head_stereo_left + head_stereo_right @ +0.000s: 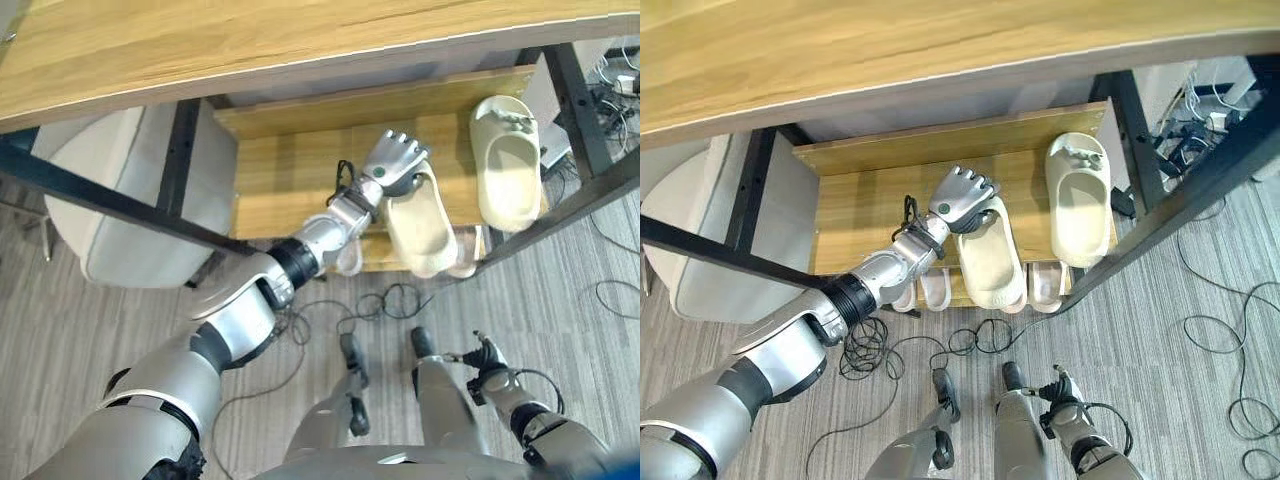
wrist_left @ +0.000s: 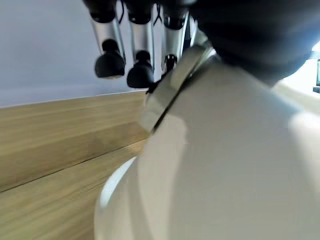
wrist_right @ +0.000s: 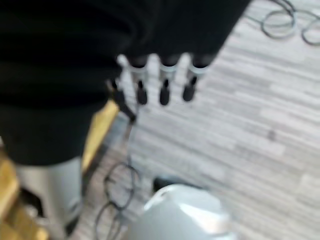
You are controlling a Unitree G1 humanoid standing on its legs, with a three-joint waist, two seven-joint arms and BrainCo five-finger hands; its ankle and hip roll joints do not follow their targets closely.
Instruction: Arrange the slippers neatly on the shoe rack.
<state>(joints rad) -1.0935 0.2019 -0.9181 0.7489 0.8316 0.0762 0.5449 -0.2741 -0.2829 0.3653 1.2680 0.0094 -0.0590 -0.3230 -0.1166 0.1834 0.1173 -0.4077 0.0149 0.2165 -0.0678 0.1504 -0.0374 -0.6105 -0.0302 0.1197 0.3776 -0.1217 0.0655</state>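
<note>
A cream slipper [image 1: 424,228] is held in my left hand just over the wooden shoe rack's top shelf [image 1: 290,170], its heel hanging over the front edge. My left hand [image 1: 395,158] is at its toe end, fingers curled over the strap and thumb tucked beneath. In the left wrist view the slipper [image 2: 225,165] lies right under the palm, with the fingertips [image 2: 141,74] free past it. A second cream slipper [image 1: 508,165] lies flat on the same shelf to the right, apart from the first. My right hand [image 1: 487,360] hangs low at my right side, its fingers [image 3: 164,90] straight over the floor.
More pale slippers [image 1: 935,290] sit on the lower shelf under the rack's front edge. A wooden tabletop [image 1: 250,40] overhangs the rack, and its black metal frame [image 1: 585,110] crosses on both sides. A light padded seat [image 1: 120,200] stands to the left.
</note>
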